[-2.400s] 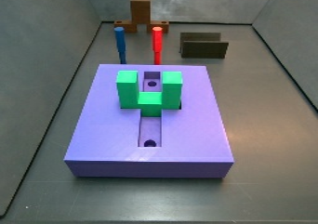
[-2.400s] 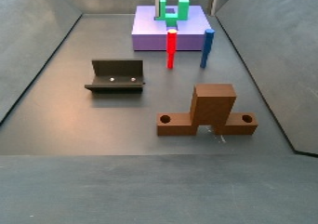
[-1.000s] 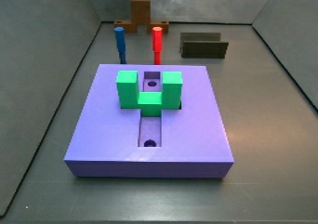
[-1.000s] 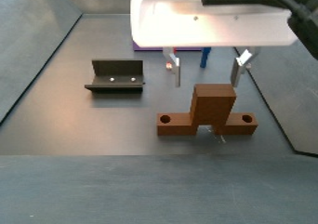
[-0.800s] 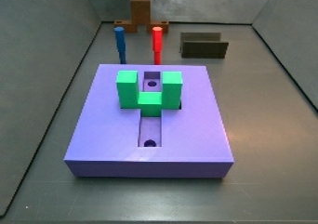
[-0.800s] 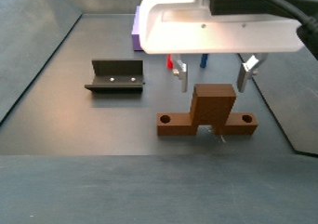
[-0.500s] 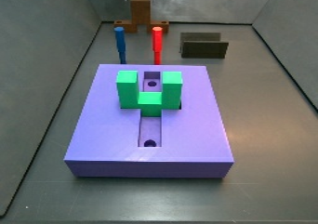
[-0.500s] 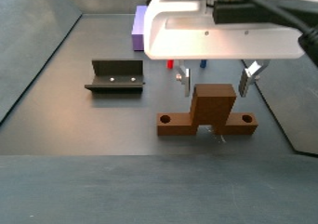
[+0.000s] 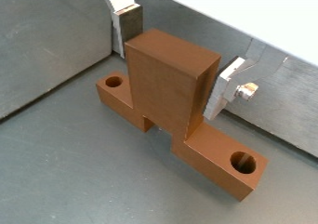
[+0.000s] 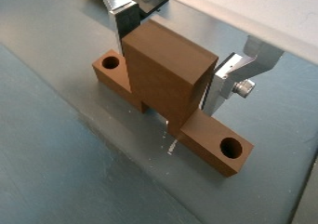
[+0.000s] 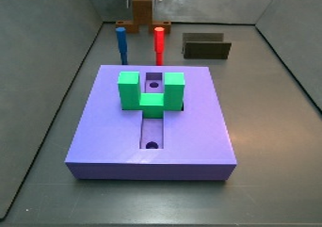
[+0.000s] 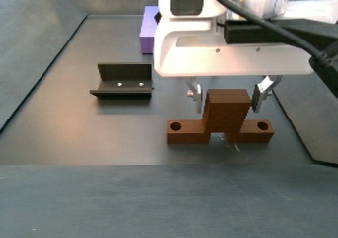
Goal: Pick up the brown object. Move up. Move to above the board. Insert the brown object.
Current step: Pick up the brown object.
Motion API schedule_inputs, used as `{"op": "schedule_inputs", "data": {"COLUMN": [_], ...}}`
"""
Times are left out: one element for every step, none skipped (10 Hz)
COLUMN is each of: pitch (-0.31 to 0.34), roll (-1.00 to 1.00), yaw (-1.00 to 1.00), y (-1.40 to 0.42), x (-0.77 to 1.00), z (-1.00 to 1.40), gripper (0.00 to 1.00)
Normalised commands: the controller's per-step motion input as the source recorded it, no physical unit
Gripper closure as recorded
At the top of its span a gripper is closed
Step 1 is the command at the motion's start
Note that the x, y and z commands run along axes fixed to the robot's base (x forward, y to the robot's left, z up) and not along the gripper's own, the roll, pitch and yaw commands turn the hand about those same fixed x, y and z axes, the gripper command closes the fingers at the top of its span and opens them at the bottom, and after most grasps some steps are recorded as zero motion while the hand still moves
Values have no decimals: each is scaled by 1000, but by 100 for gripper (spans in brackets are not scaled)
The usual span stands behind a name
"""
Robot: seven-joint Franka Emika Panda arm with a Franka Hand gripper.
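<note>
The gripper (image 12: 228, 93) has come down since 0.5 s ago, its 2 spread fingers (image 9: 125, 21) now flanking the brown object's (image 9: 174, 102) upright block on the floor — not yet clamped, well away from the board (image 11: 152, 125).

My gripper (image 12: 227, 89) stands over the brown object (image 12: 222, 121), one finger (image 9: 125, 23) on each side of its upright part. In a side view, the fixture (image 12: 123, 80) lies left of it and the board (image 12: 150, 27) behind.
</note>
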Motion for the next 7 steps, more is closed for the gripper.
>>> {"op": "schedule_inputs", "data": {"pitch": [0, 0, 0, 0, 0, 0, 0], "roll": [-29, -19, 0, 0, 0, 0, 0], "yaw": [26, 0, 0, 0, 0, 0, 0], "y": [0, 0, 0, 0, 0, 0, 0], "x": [0, 0, 0, 0, 0, 0, 0], "z": [-117, -51, 0, 0, 0, 0, 0], "gripper": [0, 0, 0, 100, 100, 100, 100]}}
